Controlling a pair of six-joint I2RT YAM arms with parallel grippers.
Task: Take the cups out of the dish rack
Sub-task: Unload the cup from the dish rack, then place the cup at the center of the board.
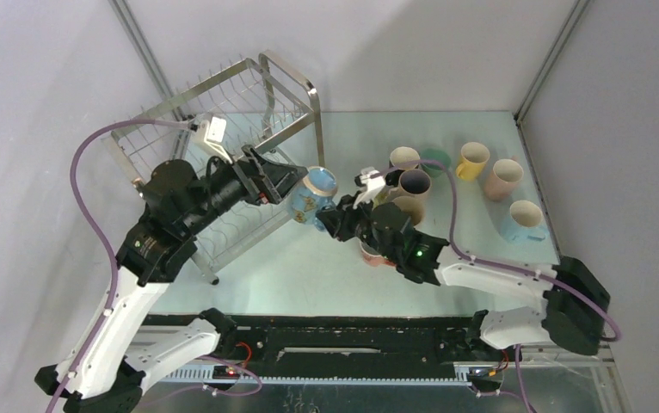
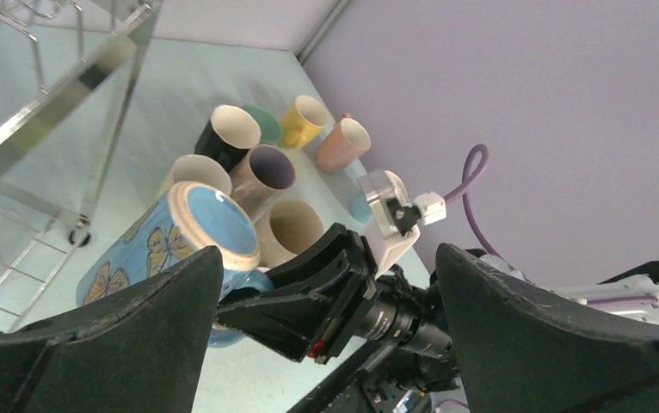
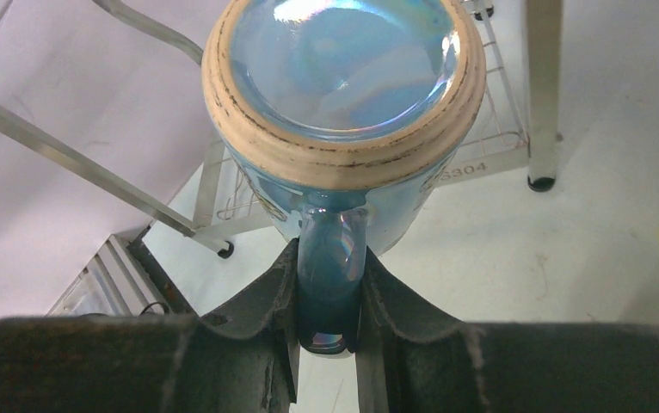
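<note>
Over the table, midway between rack and parked cups, my right hand pinches the blue mug by its handle, base tilted up, mug on its rack side. My left hand is wide open, empty. Cups nearer right arm.

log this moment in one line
right gripper: shut on blue mug handle | left gripper: open near it | blue mug: clear of dish rack

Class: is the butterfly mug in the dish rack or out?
Out: right gripper holds the mug by its handle, beside the dish rack.
</note>
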